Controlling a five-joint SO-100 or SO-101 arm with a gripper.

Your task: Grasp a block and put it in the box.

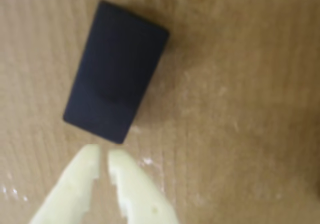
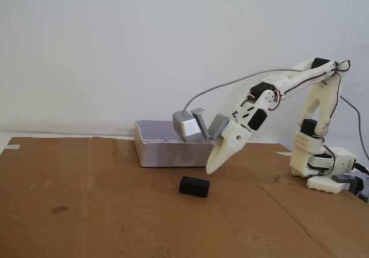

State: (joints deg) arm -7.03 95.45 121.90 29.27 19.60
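A black rectangular block [image 1: 116, 72] lies flat on the brown cardboard surface; in the fixed view it [image 2: 194, 186] sits in front of the box. The pale lilac box [image 2: 167, 145] stands behind it, open at the top. My cream gripper [image 1: 102, 156] points down from the bottom of the wrist view, its two fingertips almost touching and holding nothing, just short of the block's near edge. In the fixed view the gripper tip [image 2: 211, 169] hovers a little above and to the right of the block.
The brown cardboard sheet [image 2: 86, 212] covers the table, with a small dark mark [image 2: 59, 209] at the left. My arm's white base [image 2: 326, 171] stands at the right, with a grey cable arching over to the wrist camera.
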